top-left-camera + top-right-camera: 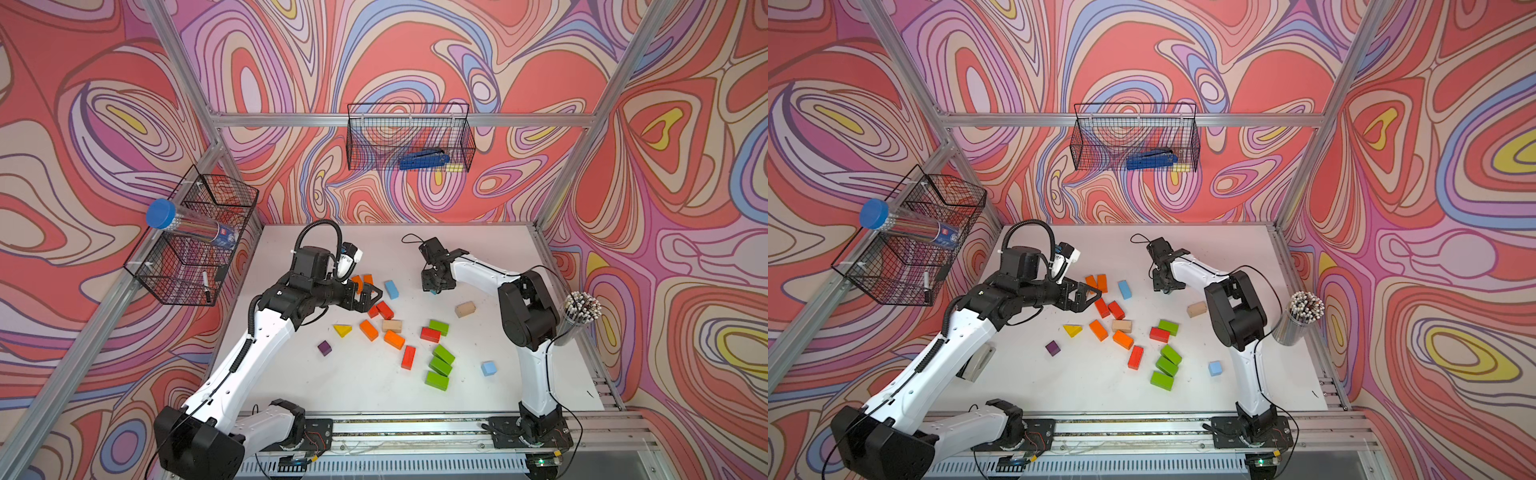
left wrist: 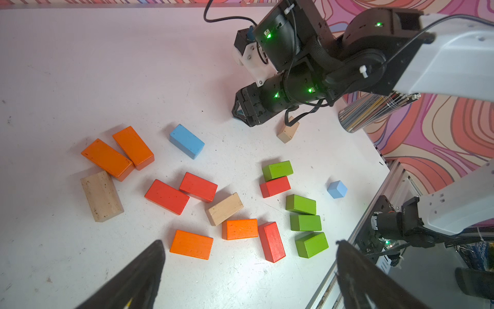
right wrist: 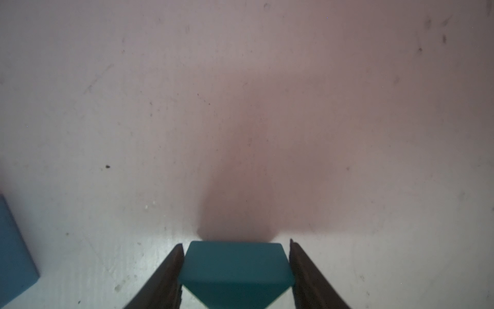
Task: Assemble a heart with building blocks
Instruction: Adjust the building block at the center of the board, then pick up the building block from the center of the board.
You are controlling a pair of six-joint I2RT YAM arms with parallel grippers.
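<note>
The white tabletop (image 1: 365, 390) carries everything. My left arm (image 1: 266, 332) reaches in from the left and my right arm (image 1: 534, 365) reaches in from the right to near the middle. The building blocks (image 1: 393, 339) lie loose across the middle of the tabletop, each flat on it. Three green bricks (image 1: 441, 365) sit in a close row toward the front, with a red brick (image 1: 408, 357) just beside them. Farther back, two orange bricks (image 2: 117, 152) lie touching side by side. The left jaws are spread wide with nothing between them and hang above a pair of red bricks (image 1: 384, 309) next to those orange ones. A light blue brick (image 1: 391, 289) lies between the two arms' tips. A plain wood brick (image 1: 465, 309), a yellow wedge (image 1: 342, 330), a purple cube (image 1: 324, 348) and a small light blue cube (image 1: 488, 368) sit apart around the edges. The right jaws pinch a teal wedge (image 3: 236, 270) by its two sides, low at the tabletop. I cannot tell whether it rests there.
</note>
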